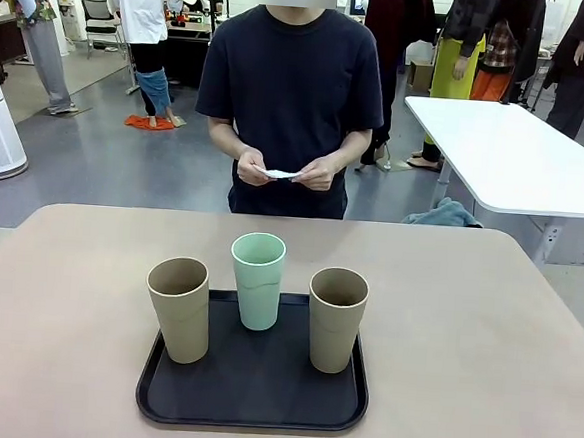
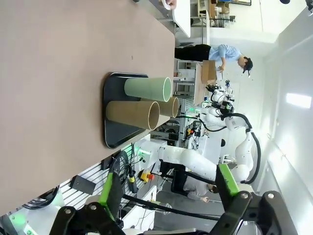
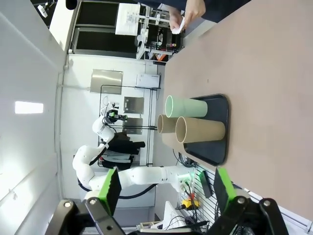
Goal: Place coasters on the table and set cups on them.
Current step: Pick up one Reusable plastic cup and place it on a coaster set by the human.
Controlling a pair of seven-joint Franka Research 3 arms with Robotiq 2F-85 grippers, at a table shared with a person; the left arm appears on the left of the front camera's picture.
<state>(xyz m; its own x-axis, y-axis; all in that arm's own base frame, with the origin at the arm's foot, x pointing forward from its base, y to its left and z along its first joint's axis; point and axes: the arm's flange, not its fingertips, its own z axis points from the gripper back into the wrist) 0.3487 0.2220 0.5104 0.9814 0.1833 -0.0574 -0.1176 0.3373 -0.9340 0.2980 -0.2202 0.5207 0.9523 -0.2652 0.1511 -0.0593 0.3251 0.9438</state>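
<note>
- Green-padded left gripper [image 2: 168, 193]: fingers spread, empty, well back from the tray [image 1: 251, 397].
- On the tray: left tan cup [image 1: 178, 308], mint cup [image 1: 258, 280] behind centre, right tan cup [image 1: 336, 317], all 3 upright.
- White coasters [image 1: 278, 173]: in a person's hands [image 1: 317, 173], beyond the tray, above the table [image 1: 485, 333] edge.
- Right gripper [image 3: 166, 191]: spread, empty.

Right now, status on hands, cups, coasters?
Both open and empty: left hand, right hand. Three cups upright on black tray. White coasters held by person, none on table.
</note>
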